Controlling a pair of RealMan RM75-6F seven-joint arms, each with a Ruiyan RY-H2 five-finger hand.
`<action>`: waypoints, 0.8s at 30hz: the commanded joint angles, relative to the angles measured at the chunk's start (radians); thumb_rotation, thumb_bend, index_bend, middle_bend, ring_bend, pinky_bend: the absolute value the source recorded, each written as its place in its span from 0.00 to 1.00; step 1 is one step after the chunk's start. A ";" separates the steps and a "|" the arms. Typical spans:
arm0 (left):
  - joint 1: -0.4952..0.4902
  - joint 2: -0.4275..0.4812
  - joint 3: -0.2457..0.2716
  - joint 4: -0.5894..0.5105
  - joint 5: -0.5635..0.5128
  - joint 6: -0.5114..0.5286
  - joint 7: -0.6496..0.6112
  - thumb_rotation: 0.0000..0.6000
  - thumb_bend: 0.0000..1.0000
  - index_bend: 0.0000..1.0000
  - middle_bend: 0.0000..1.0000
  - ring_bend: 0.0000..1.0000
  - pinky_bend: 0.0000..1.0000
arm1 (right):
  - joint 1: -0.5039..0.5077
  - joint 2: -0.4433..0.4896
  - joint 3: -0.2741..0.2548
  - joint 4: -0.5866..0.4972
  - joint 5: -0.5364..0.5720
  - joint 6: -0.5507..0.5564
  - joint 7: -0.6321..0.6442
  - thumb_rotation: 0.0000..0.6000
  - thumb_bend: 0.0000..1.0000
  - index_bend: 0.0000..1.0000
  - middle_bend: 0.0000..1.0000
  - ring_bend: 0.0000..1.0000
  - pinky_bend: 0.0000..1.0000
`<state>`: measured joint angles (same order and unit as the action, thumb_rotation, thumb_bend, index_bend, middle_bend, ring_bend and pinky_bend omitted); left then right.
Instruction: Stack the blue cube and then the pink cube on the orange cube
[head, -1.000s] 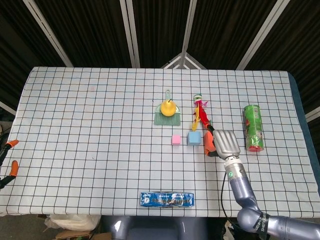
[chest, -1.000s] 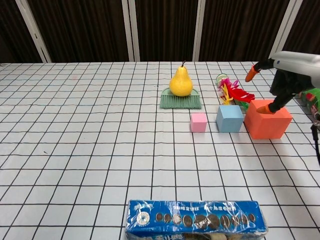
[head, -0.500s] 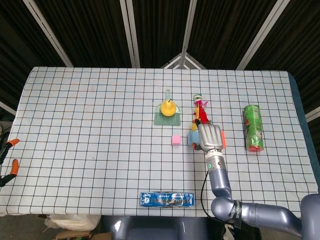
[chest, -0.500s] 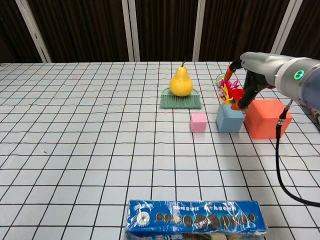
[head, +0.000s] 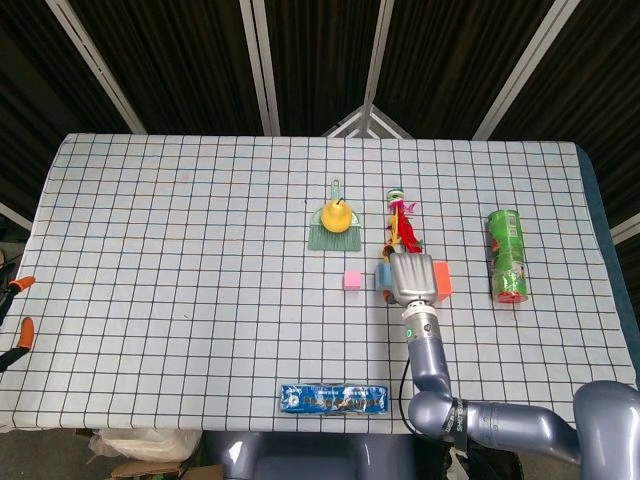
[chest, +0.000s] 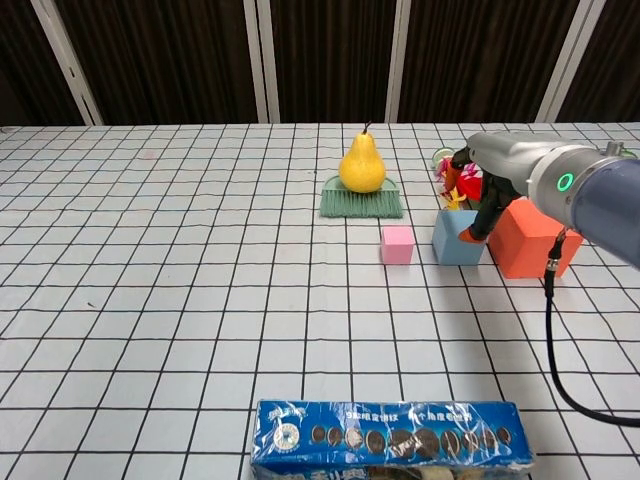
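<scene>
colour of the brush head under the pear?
Green; the brush shows best in the chest view, with the yellow pear on it.

The middle cube (chest: 457, 239) sits between 2 others (chest: 397, 244) (chest: 532, 236), seemingly under the right hand (chest: 478, 190).

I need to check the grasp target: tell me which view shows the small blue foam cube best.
The chest view: the small blue foam cube shows its front face, with the right hand at its far right edge. In the head view that hand covers it, leaving a blue sliver.
</scene>
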<state>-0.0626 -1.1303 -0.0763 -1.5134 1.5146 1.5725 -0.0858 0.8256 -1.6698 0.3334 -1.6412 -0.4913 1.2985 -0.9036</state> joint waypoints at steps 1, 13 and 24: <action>0.000 0.000 0.000 -0.001 -0.001 0.000 0.002 1.00 0.58 0.20 0.06 0.00 0.00 | 0.010 -0.002 -0.011 0.004 0.004 0.009 -0.024 1.00 0.29 0.30 1.00 1.00 1.00; 0.001 0.001 -0.002 -0.001 -0.007 -0.001 0.002 1.00 0.58 0.20 0.06 0.00 0.00 | 0.033 -0.030 -0.014 0.042 0.019 0.003 -0.041 1.00 0.29 0.31 1.00 1.00 1.00; 0.002 0.002 -0.006 -0.001 -0.017 -0.001 0.001 1.00 0.58 0.20 0.06 0.00 0.00 | 0.044 -0.049 -0.019 0.120 0.046 -0.052 -0.032 1.00 0.29 0.32 1.00 1.00 1.00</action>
<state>-0.0605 -1.1285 -0.0823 -1.5142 1.4980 1.5719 -0.0847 0.8686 -1.7180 0.3142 -1.5251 -0.4488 1.2508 -0.9370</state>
